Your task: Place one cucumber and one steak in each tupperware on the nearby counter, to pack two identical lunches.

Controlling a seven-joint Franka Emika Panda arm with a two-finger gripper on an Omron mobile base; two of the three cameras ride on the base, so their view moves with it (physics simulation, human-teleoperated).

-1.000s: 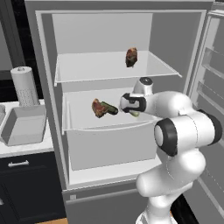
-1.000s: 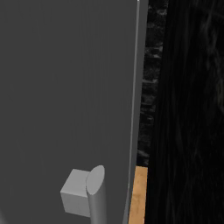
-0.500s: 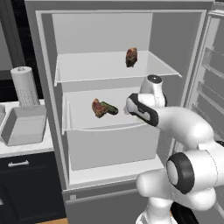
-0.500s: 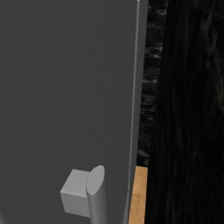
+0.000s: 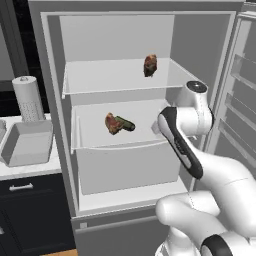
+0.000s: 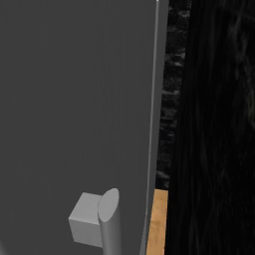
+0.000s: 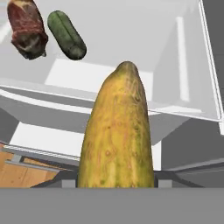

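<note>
My gripper (image 7: 116, 181) is shut on the yellowish-green cucumber (image 7: 117, 135), which points up and away from the hand toward the fridge's middle shelf. On that shelf lie a steak (image 7: 27, 27) and, right beside it, the dark green cucumber (image 7: 66, 35); the same steak (image 5: 112, 123) and cucumber (image 5: 127, 124) appear in the left base view. A second steak (image 5: 150, 65) sits on the upper shelf. A light grey tupperware (image 5: 27, 143) stands on the counter left of the fridge. The arm hides the hand at the shelf's right end.
The fridge (image 5: 125, 100) stands open, its door (image 5: 240, 90) swung out to the right. A paper towel roll (image 5: 28, 99) stands behind the tupperware. In the right base view a grey panel with a handle (image 6: 107, 219) is close by, next to a dark wall.
The arm has swung its forearm down and forward, and the hand with the yellowish-green cucumber has drawn slightly back and right from the middle shelf. Steaks and dark green cucumber have not moved.
</note>
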